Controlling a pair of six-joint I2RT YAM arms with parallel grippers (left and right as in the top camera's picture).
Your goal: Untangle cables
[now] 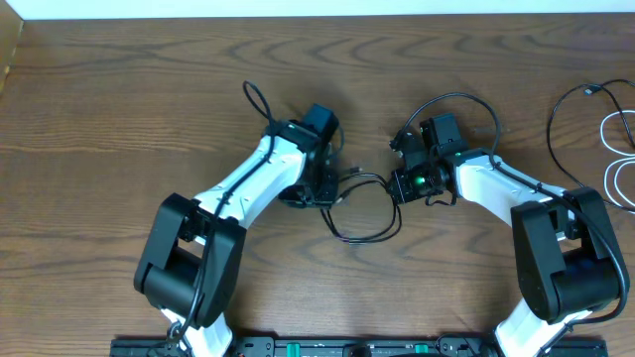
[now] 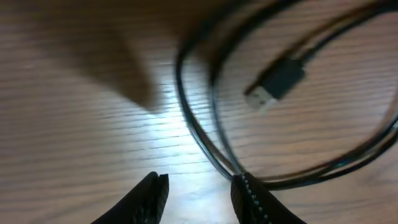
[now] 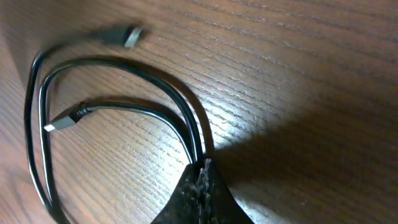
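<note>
A thin black cable [image 1: 362, 240] lies looped on the wooden table between my two grippers. My left gripper [image 1: 322, 190] is open. In the left wrist view the cable's strands [image 2: 193, 124] run past the tip of the right finger, outside the gap of the jaws [image 2: 199, 180], and a plug end [image 2: 273, 84] lies beyond. My right gripper [image 1: 402, 184] is shut on the cable. In the right wrist view two strands [image 3: 155, 76] enter the closed jaws [image 3: 204, 168], and two plug ends [image 3: 62, 119] [image 3: 127, 34] lie on the wood. A second black cable [image 1: 556, 119] and a white cable [image 1: 617, 149] lie at the far right.
The table [image 1: 119, 119] is brown wood. Each arm's own thicker black cable arcs behind it, on the left [image 1: 256, 99] and on the right [image 1: 466, 99]. The arm bases stand at the front edge.
</note>
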